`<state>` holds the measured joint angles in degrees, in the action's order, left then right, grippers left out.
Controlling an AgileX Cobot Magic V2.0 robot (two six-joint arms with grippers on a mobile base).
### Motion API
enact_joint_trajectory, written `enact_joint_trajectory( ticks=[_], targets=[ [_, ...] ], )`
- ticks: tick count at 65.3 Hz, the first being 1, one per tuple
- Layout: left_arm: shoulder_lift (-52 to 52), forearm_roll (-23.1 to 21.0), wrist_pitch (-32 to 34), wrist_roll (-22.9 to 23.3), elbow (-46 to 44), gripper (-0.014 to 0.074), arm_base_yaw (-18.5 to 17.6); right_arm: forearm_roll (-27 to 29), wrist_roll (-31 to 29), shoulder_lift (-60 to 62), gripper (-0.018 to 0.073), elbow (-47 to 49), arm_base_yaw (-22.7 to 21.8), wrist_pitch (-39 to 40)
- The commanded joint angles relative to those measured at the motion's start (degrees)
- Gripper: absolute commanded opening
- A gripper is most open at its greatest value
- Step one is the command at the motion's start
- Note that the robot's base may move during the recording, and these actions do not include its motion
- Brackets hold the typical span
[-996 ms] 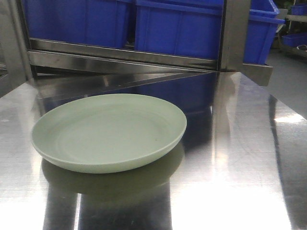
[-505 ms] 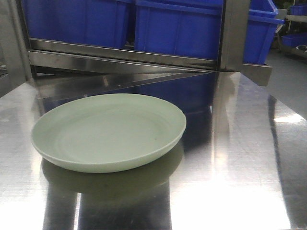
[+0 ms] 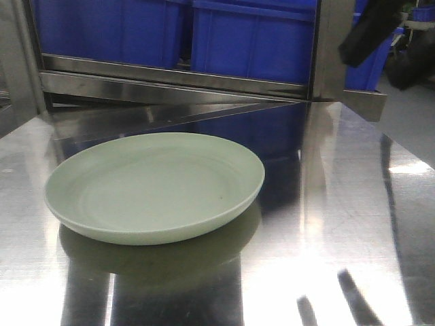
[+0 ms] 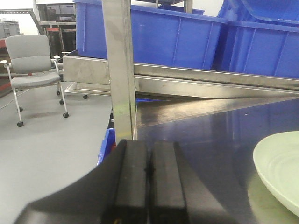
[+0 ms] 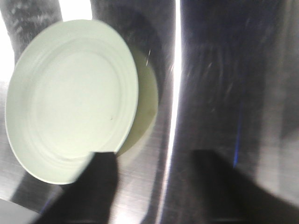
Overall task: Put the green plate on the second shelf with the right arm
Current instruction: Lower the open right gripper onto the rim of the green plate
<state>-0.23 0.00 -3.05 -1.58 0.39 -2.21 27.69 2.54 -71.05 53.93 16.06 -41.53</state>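
Plate first: round, shallow, pale sage-green matte plate [image 3: 155, 187], flat on the shiny brushed-steel table [image 3: 340, 204], untouched. Behind the plate, big blue plastic bins [image 3: 251, 41] on a steel shelf ledge [image 3: 177, 78]. Up and to the right of the plate, a black blur of right arm [image 3: 370, 30], high, well apart from the rim.

From the right wrist camera, a look straight down on the plate: black right gripper [image 5: 159, 191] spread wide, nothing between the two dark fingers [image 5: 100, 186], one of them crossing the plate's edge in view, height above it hard to judge.

Left of the plate, blocky black left gripper [image 4: 149, 177] clamped on nothing, pads pressed together, well above table height.

Progress, by the look of it: barely begun. No grasp, no lift, no placement. Ahead, probably: down onto the rim, a pinch on that low lip, a level lift, then the carry to the second shelf. Which level counts as second, not clear from here. Likely snag: thin rim on slick steel, easier to shove than to catch.
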Motion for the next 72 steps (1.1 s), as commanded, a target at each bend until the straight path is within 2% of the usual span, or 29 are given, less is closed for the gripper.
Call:
enact_joint_trajectory(
  ticks=[1, 25, 42, 72],
  targets=[
    [-0.9, 0.0, 4.6, 0.1, 2.3, 0.013, 0.0, 5.0, -0.7, -1.3, 0.0625, 2.2, 0.1, 1.8],
    [-0.9, 0.0, 4.6, 0.1, 2.3, 0.013, 0.0, 16.4, -6.7, -9.4, 0.0615, 2.2, 0.9, 3.1],
    [-0.9, 0.0, 4.6, 0.1, 2.3, 0.013, 0.0, 17.2, -7.3, -16.1, 0.0615, 2.2, 7.5, 8.4],
    [-0.9, 0.0, 4.6, 0.1, 2.3, 0.013, 0.0, 18.4, -7.3, -19.2, 0.0615, 2.2, 8.0, 12.8]
  ],
)
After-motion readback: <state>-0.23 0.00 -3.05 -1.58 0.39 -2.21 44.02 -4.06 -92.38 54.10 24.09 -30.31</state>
